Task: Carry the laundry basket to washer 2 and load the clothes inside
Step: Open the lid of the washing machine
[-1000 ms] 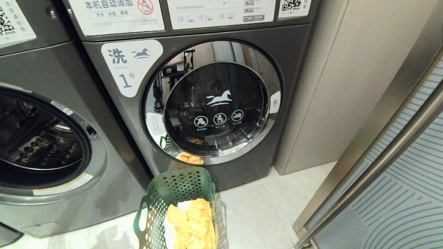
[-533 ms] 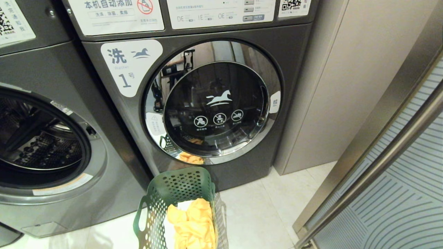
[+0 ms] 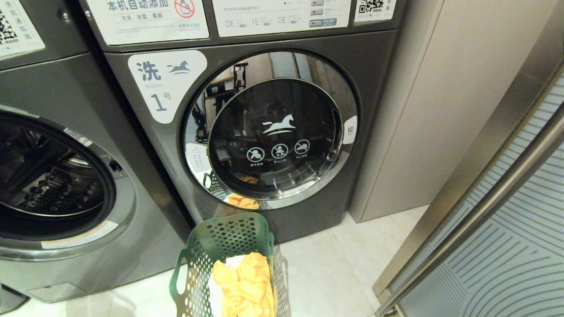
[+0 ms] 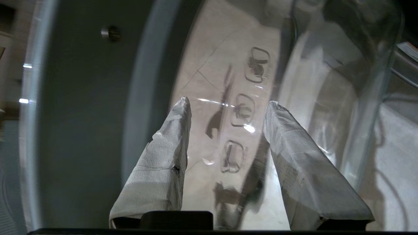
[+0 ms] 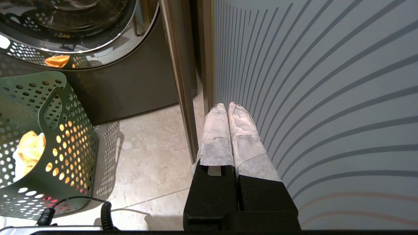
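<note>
Laundry basket [image 3: 229, 264] stands on the floor [image 3: 326, 273] before washer 1 [image 3: 246, 127], yellow clothes [image 3: 244, 286] inside. Left end effector [image 4: 225, 104] has fingers apart, empty, facing a glass door. Right end effector [image 5: 227, 107] is closed, empty, beside a striped panel [image 5: 326, 98].

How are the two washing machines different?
The washer labelled 1 has its round glass door shut, while the washer on the left shows an open mouth with the metal drum inside. The first faces the camera fully; the left one is cut off at the edge. Both are dark grey front-loaders.
</note>
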Available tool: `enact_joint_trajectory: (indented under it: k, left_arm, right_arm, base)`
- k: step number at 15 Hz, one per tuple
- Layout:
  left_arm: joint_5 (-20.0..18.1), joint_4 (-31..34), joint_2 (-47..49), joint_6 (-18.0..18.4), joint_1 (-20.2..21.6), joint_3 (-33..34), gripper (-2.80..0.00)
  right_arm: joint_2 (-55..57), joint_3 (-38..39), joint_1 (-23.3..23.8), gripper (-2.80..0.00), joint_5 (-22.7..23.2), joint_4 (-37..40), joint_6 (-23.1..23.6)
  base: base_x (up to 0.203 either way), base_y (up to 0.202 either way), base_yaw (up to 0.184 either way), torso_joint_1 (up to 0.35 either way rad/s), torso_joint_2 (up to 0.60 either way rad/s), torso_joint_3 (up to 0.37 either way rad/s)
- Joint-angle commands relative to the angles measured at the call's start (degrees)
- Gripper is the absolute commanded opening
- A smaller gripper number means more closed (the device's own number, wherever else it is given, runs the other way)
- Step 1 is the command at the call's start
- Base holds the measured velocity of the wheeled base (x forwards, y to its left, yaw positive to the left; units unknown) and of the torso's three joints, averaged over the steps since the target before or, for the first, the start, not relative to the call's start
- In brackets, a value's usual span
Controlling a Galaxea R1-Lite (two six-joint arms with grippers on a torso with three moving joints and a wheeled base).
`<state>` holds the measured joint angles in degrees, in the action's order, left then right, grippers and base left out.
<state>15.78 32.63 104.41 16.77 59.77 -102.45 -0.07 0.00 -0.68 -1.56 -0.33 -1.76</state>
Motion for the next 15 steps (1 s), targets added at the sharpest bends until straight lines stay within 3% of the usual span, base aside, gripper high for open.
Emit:
enact_joint_trajectory:
  k: [1,12,15]
  left_arm:
    - [0.3,-0.8,1.0,0.1,1.5,-0.2,-2.80]
    - [1.4,-7.1,10.9,0.4,15.9,-7.8,-2.80]
    - [1.5,-9.5,11.8,0.4,16.9,-7.9,-2.80]
  right_arm:
    - [0.1,0.0,0.0,-2.80,0.0,0.0,-0.1]
    - [0.1,0.0,-0.1,-2.80,0.0,0.0,0.0]
    - [0.1,0.0,0.0,-2.80,0.0,0.0,0.0]
  base:
    - [0.000,0.000,0.000,0.000,0.00,0.000]
    - [0.000,0.000,0.000,0.000,0.00,0.000]
    - [0.000,0.000,0.000,0.000,0.00,0.000]
